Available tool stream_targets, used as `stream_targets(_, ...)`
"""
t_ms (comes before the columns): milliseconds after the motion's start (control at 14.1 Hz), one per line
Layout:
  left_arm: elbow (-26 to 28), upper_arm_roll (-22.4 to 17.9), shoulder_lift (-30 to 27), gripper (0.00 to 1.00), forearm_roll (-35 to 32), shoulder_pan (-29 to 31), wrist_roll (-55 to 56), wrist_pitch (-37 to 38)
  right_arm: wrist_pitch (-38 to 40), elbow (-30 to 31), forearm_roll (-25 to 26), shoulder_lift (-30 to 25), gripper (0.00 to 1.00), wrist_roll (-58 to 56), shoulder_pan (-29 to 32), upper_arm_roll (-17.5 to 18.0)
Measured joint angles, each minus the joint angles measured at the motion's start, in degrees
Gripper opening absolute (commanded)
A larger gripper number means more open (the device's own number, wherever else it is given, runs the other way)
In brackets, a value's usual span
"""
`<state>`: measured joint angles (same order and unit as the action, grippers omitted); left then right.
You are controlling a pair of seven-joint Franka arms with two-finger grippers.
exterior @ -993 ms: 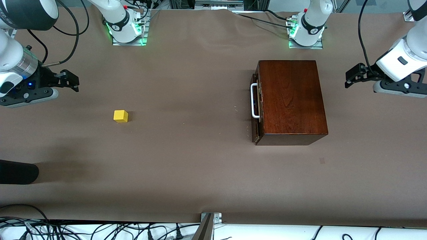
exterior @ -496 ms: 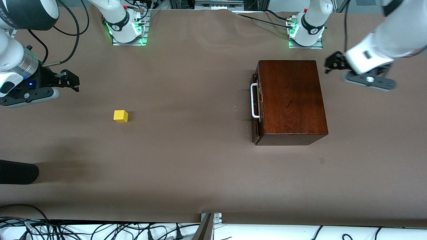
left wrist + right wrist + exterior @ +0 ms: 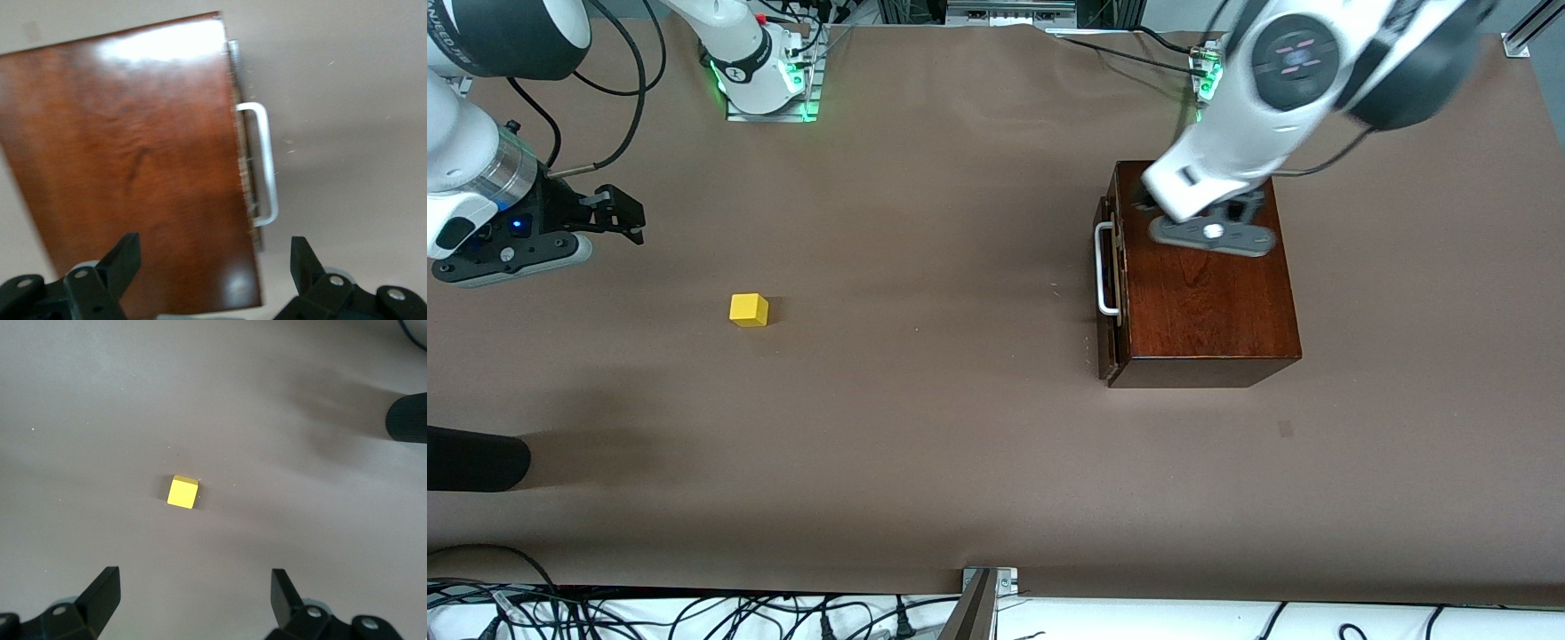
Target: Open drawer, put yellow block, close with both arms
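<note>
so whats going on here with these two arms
The left hand is open above the dark wooden box, near the white handle of its drawer, which is shut. The right hand is open too, hovering over bare table at the right arm's end, with the yellow block sitting untouched on the table below it. Nothing is held.

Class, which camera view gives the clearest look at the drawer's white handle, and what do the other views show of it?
The left wrist view: the handle is at the box's right edge, its whole U-shape seen from close above. The front view shows the handle whole but small, beside the box. The right wrist view does not show it.
</note>
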<state>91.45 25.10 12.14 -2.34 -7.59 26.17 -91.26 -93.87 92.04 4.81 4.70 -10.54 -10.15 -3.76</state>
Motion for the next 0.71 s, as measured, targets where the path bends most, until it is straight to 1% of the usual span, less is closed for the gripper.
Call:
stream_targets(213, 0.1, 0.3, 4.0, 1.0, -5.6, -6.7, 10.5, -2.2, 0.1, 0.0, 0.0, 0.0, 1.0, 0.0, 0.0, 0.0)
stream_targets(354, 0.9, 0.5, 6.2, 1.0, -8.0, -11.1, 17.0, -4.2, 0.1, 0.0, 0.0, 0.0, 1.0, 0.0, 0.0, 0.0)
stream_targets(567, 6.4, 0.6, 7.6, 1.0, -13.4, -14.6, 22.3, -10.8, 0.1, 0.0, 0.0, 0.0, 1.0, 0.0, 0.0, 0.0)
stream_targets(709, 10.3, 0.5, 7.9, 1.0, -14.4, -15.0, 23.7, -15.5, 0.1, 0.0, 0.0, 0.0, 1.0, 0.0, 0.0, 0.0)
